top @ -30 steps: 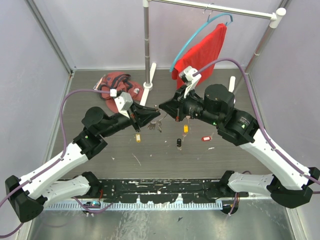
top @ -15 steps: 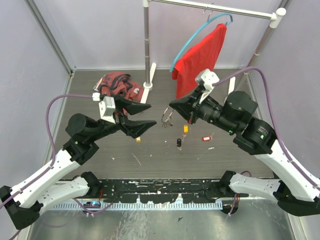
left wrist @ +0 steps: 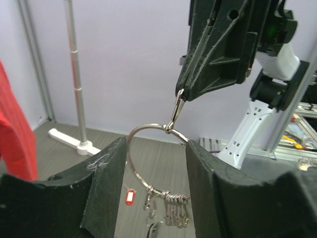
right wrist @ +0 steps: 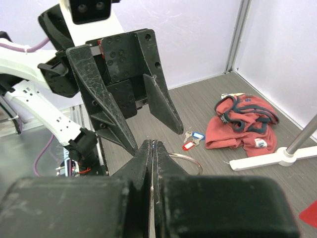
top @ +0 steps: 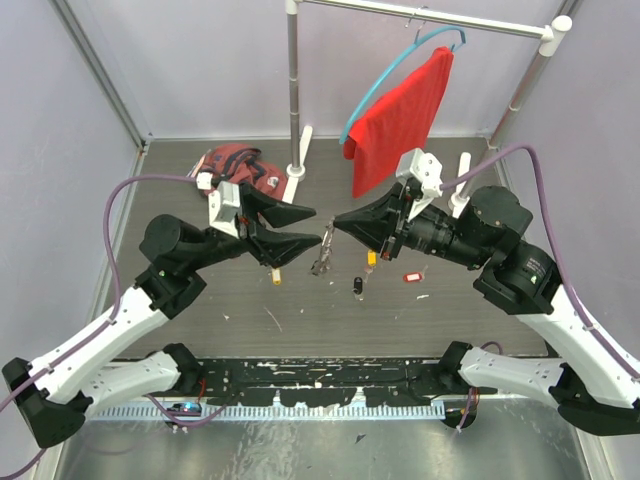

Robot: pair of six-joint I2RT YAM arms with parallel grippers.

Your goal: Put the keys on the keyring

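Keyring (top: 323, 247) hangs pinched in the closed right claw (top: 337, 222); left claw (top: 317, 224) gapes empty just beside it.

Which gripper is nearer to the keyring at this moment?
Right. The right gripper has its jaws shut, and the keyring hangs from their tips. The left gripper is close, its jaws open on either side of the ring, not clamping it.

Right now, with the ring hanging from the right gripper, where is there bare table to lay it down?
Bare table runs between the loose tagged keys and the black rail at the near edge. Crowded: beneath the right gripper, shut on the keyring, and far left around the red garment.
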